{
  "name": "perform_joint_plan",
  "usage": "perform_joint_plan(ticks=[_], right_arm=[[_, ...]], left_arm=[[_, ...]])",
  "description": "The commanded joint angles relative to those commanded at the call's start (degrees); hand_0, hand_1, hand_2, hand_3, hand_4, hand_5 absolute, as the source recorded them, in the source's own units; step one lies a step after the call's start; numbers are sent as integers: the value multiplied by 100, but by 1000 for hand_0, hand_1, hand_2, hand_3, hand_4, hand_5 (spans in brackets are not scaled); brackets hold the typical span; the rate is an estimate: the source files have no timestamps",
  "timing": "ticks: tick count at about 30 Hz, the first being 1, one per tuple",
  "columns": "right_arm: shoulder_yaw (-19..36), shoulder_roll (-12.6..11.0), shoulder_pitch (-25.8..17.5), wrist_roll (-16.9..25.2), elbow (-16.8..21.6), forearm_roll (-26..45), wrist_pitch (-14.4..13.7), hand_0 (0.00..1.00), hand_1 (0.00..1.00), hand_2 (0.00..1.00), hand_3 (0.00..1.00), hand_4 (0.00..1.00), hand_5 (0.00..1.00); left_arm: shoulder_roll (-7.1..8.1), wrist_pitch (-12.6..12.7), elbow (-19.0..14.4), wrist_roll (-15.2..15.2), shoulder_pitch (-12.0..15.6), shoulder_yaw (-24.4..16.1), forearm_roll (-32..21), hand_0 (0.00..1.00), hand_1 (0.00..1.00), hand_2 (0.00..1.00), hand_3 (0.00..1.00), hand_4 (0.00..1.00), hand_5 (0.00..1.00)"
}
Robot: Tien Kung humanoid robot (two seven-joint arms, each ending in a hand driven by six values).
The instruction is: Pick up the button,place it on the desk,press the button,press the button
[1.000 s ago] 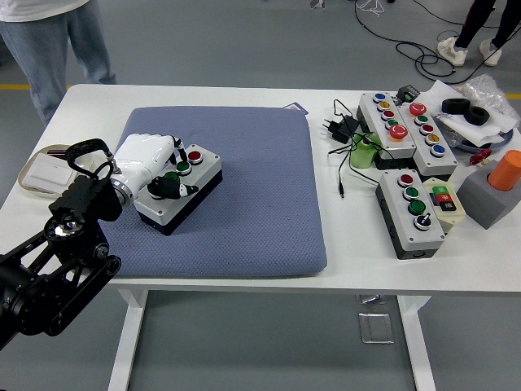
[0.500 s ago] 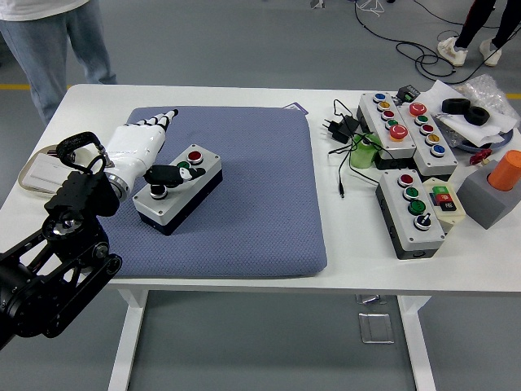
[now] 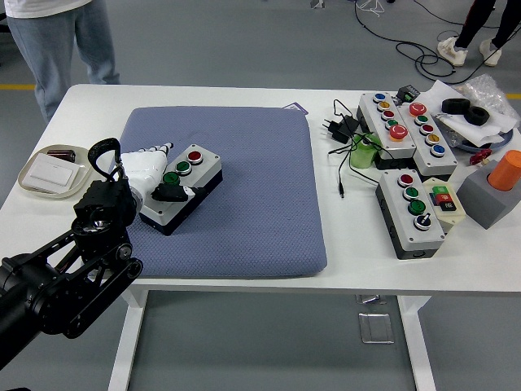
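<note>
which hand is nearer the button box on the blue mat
Left. The left hand rests at the button box on its left side; the right hand is not in view.

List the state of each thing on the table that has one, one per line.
Left hand: on the button box, thumb across its top.
Button box: flat on the blue mat, unlifted.
Orange cylinder: upright in the grey block.
Power adapter: unplugged, cable loose.
Dish: holds a white switch.
</note>
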Motion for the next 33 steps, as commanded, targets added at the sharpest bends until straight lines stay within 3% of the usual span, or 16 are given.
perform_joint_plan(ticks=[5, 6, 12, 13, 17, 18, 21, 24, 25, 29, 30, 33], right_arm=[[0, -3, -4, -1, 0, -4, -1, 631, 467, 526, 582, 270, 13], [-1, -3, -5, -2, 0, -10, 1, 629, 466, 527, 582, 270, 12], [-10, -3, -12, -3, 0, -6, 1, 629, 466, 527, 582, 270, 12], [-12, -4, -12, -3, 0, -5, 1, 631, 466, 526, 582, 270, 13], [-15, -4, -18, -4, 0, -2, -2, 631, 466, 526, 582, 270, 13], [-16, -5, -20, -4, 0, -1, -3, 631, 466, 526, 582, 270, 13], [-14, -7, -24, -6, 0, -11, -1, 631, 466, 526, 582, 270, 13], [-14, -6, -34, -6, 0, -7, -4, 631, 466, 526, 582, 270, 13], [-13, -7, -35, -7, 0, -8, -4, 631, 466, 526, 582, 270, 13], [-6, -6, -47, -11, 0, -19, -5, 631, 466, 526, 582, 270, 13], [-5, -6, -51, -11, 0, -17, -6, 631, 466, 526, 582, 270, 13], [7, -5, -52, -13, 0, -20, -7, 631, 466, 526, 582, 270, 13]], left_arm=[[-21, -190, 117, 0, -30, 23, -20, 825, 951, 998, 998, 998, 834], [-21, -228, 142, 0, -35, 32, -30, 726, 867, 915, 979, 998, 690], [-21, -340, 241, -1, -53, 78, 63, 726, 867, 915, 979, 998, 690], [-19, -333, 259, -15, -57, 93, 82, 524, 643, 640, 835, 973, 473], [-5, -178, 295, -76, -69, 136, 117, 524, 643, 640, 835, 973, 473], [2, -141, 296, -109, -70, 143, 129, 451, 500, 441, 583, 727, 284], [26, -54, 294, -191, -74, 160, 185, 451, 500, 441, 583, 727, 284], [70, -12, 323, -486, -88, 176, 256, 451, 500, 441, 583, 727, 284], [78, -7, 330, -556, -91, 182, 263, 491, 373, 305, 359, 600, 2], [134, -18, 341, -931, -86, 187, 344, 491, 373, 305, 359, 600, 2], [150, -15, 337, -1106, -81, 180, 344, 499, 341, 276, 325, 523, 2], [201, 122, 287, -1534, -64, 202, 344, 499, 341, 276, 325, 523, 2]])
